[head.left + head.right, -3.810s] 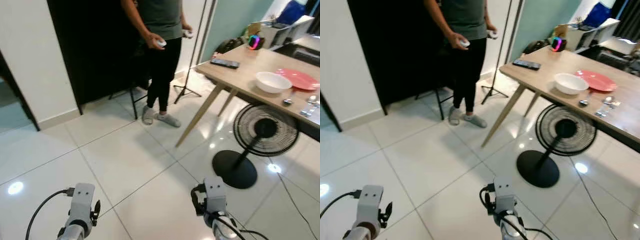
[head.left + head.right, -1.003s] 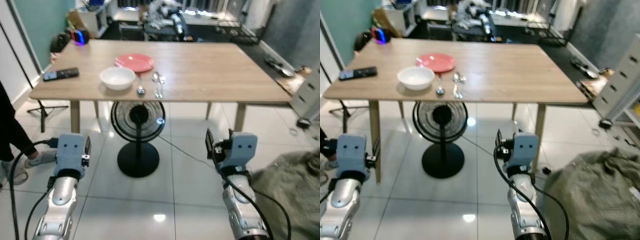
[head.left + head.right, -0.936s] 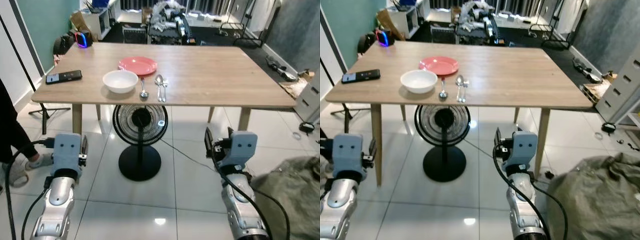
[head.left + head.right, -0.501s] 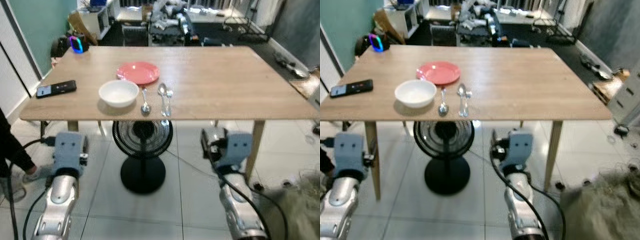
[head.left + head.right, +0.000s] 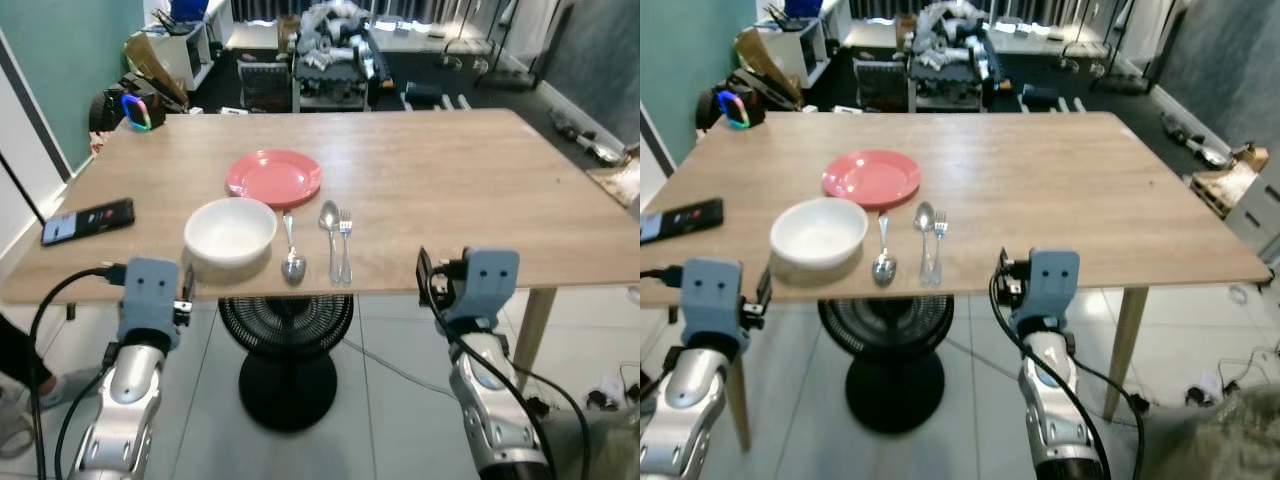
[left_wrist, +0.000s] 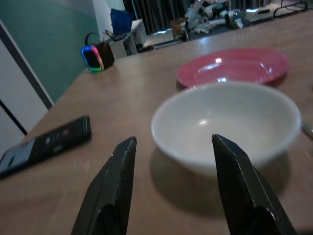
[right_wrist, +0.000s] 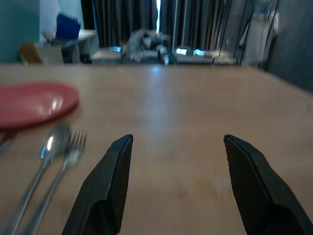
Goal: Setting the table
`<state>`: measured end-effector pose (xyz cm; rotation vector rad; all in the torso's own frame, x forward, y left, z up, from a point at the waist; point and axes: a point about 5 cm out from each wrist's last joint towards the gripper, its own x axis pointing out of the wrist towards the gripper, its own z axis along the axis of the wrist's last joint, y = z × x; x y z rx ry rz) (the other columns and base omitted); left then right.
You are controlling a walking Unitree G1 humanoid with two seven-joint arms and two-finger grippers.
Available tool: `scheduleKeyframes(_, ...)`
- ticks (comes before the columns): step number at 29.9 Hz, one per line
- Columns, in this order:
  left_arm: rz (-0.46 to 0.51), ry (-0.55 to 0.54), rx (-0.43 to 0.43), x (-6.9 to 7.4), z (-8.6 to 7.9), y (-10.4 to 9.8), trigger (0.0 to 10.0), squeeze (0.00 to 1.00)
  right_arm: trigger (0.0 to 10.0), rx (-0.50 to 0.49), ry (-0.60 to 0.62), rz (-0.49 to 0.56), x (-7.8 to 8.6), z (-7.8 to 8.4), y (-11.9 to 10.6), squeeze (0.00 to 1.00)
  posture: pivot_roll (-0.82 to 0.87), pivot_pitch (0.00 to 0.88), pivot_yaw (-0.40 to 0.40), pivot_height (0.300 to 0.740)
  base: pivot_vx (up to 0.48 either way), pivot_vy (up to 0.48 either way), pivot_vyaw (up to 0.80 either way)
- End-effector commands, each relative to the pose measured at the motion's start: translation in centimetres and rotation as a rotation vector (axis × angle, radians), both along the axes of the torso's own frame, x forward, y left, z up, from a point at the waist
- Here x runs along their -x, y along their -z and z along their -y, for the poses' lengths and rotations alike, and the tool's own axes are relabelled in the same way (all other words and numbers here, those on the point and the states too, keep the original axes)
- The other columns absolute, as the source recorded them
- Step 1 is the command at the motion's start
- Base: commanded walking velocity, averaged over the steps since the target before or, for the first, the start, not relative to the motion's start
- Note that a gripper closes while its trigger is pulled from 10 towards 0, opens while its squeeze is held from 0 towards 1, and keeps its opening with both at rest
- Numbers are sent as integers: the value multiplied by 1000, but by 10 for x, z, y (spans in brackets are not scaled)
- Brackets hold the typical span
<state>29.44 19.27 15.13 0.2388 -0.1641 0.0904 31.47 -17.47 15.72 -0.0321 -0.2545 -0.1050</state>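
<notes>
Both arms are raised at the near edge of the surface (image 5: 450, 190), jaws wide and empty. Left gripper (image 6: 171, 191) faces the bowl (image 6: 226, 125); right gripper (image 7: 173, 188) faces bare wood, spoon (image 7: 41, 156) and fork (image 7: 68, 159) beside.

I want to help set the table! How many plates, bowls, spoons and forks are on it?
Plates: 1, the pink plate
Bowls: 1, the white bowl
Spoons: 2, the smaller spoon and the bigger spoon
Forks: 1, the fork
Total: 5
</notes>
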Motion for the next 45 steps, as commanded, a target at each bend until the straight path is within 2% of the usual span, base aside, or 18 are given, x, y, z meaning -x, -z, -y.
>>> scheduleKeyframes(1, -12, 4, -8, 1, -2, 0, 10000, 0, 10000, -7, 1, -5, 0, -2, 0, 0, 9, 6, 53, 740, 266, 0, 0)
scheduleKeyframes(3, 1, 35, -18, 1, 2, -4, 10000, 0, 10000, -2, 5, 2, 0, -1, -2, 0, 9, 7, 53, 740, 133, 0, 0)
scheduleKeyframes(5, 24, 107, -70, 2, 11, -14, 10000, 0, 10000, 11, 14, 20, -1, 2, -9, 0, 10, 7, 54, 740, 0, 0, 0)
scheduleKeyframes(12, -7, 269, 27, 4, 23, -33, 10000, 0, 10000, 62, -26, 27, -6, 3, -22, 0, 15, 11, 54, 740, 0, 0, 0)
scheduleKeyframes(16, -16, 323, 23, 5, 27, -39, 10000, 0, 10000, 81, -46, 11, -7, 2, -23, 0, 16, 12, 54, 740, 0, 0, 0)
scheduleKeyframes(22, -60, 381, 21, 6, 31, -50, 10000, 0, 10000, 178, -142, -90, -10, -2, -19, 0, 18, 17, 51, 740, 0, 0, 0)
scheduleKeyframes(26, -77, 365, 38, 5, 26, -56, 10000, 0, 10000, 172, -205, -149, -8, -6, -22, 0, 19, 22, 47, 740, 0, 0, 0)
scheduleKeyframes(28, -91, 334, 25, 2, 21, -58, 10000, 0, 10000, 131, -252, -177, -6, -15, -21, 0, 24, 24, 44, 740, 0, 0, 0)
scheduleKeyframes(31, -121, 267, 7, -2, 14, -58, 10000, 0, 10000, 119, -294, -204, -4, -29, -17, 0, 31, 30, 41, 740, 0, 0, 0)
scheduleKeyframes(33, -133, 245, 19, -5, 13, -59, 10000, 0, 10000, 132, -327, -240, -1, -44, -10, 0, 35, 34, 40, 740, 0, 0, 0)
scheduleKeyframes(34, -133, 245, 19, -5, 13, -59, 10000, 0, 10000, 132, -327, -240, -1, -44, -10, 0, 35, 34, 40, 740, 0, 0, 0)
scheduleKeyframes(35, -140, 235, 29, -6, 14, -60, 10000, 0, 10000, 131, -335, -269, 1, -53, -5, 0, 37, 39, 44, 740, 0, 0, 0)
scheduleKeyframes(36, -140, 235, 29, -6, 14, -60, 10000, 0, 10000, 131, -335, -269, 1, -53, -5, 0, 37, 39, 44, 740, 0, 0, 0)
scheduleKeyframes(37, -151, 226, 29, -8, 17, -60, 10000, 0, 10000, 121, -331, -303, 2, -62, 3, 0, 38, 48, 43, 740, 0, 0, 0)
scheduleKeyframes(39, -158, 221, 37, -11, 22, -62, 10000, 0, 10000, 89, -300, -350, 2, -70, 13, 0, 47, 57, 42, 740, 0, 0, 0)
scheduleKeyframes(42, -160, 237, 43, -14, 32, -65, 10000, 0, 10000, 17, -195, -400, -5, -68, 25, 0, 55, 79, 48, 740, 0, 0, 0)
scheduleKeyframes(45, -165, 256, 26, -15, 37, -65, 10000, 0, 10000, -6, -159, -408, -10, -65, 26, 0, 59, 89, 50, 740, 0, 0, 0)
